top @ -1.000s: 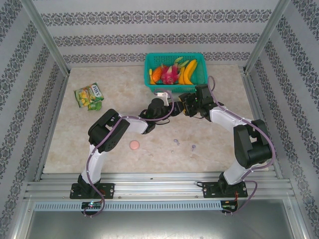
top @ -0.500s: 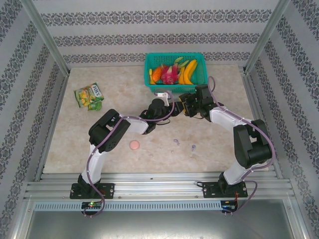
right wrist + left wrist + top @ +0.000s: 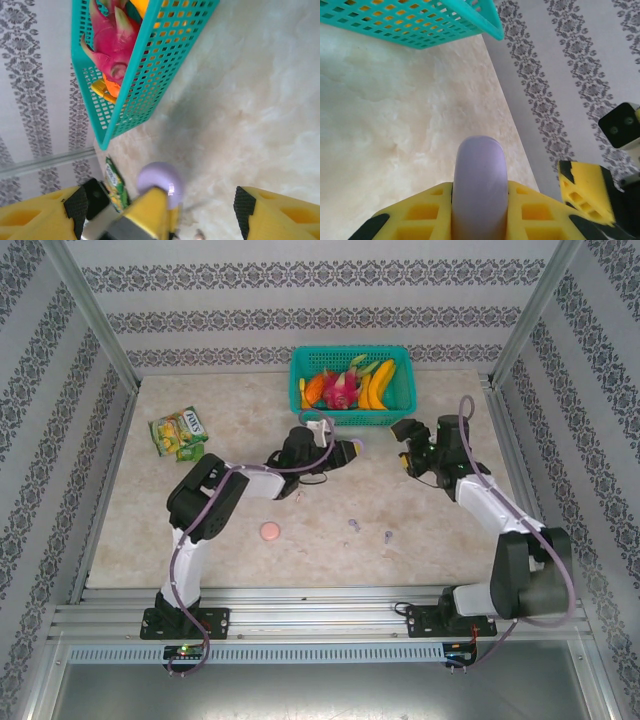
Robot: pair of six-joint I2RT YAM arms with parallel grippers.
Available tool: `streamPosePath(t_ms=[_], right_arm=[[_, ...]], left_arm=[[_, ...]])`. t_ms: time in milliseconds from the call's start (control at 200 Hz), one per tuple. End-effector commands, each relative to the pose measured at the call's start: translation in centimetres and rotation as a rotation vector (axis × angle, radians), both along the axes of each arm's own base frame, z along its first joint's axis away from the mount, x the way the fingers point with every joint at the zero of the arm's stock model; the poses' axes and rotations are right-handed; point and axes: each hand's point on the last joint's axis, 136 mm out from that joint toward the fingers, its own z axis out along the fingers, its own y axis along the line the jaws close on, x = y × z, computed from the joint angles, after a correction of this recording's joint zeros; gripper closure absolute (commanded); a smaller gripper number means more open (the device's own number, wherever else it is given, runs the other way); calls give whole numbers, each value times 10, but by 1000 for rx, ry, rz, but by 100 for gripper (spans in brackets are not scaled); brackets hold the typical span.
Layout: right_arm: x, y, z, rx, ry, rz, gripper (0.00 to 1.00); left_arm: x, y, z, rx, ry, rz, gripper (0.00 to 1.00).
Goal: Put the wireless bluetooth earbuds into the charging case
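Note:
My left gripper is shut on a round lilac charging case, lifted above the middle of the table. In the left wrist view the case stands edge-on, pinched between the yellow fingers. My right gripper hangs open a short way to the right of the case, with nothing in it. The right wrist view looks past its open gripper at the case held by the left arm. Two lilac earbuds lie on the table nearer the bases. A round pink case lies to their left.
A teal basket of toy fruit stands at the back centre, just beyond both grippers. A green snack packet lies at the back left. Metal frame rails border the table at the left, right and front.
The right gripper has opened, let go of the lilac case and pulled away to the right. The left gripper has closed on the case and shifted slightly left and back.

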Motion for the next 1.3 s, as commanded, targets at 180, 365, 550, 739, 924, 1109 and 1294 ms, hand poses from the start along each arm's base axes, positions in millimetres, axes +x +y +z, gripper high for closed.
streamPosePath(t_ms=[180,365,550,739,924,1109,1294], right_arm=[[-18,32,35,-180,-359,322,22],[-24,65,33,-162,-419,440,23],[-26,82,26,-153,-425,483,25],[-25,92,13,-152,-393,504,26],[-22,89,-12,-163,-336,484,30],[-19,71,-37,-150,-279,421,33],[-20,64,-46,-133,-256,398,34]], left_arm=[[-53,7,64,36,-87,-359,94],[-59,14,77,35,-103,-376,94],[-58,13,85,24,-111,-374,94],[-55,13,87,23,-114,-367,95],[-56,15,96,10,-131,-363,94],[-58,17,109,-1,-158,-363,95],[-60,17,115,-6,-168,-367,95]])
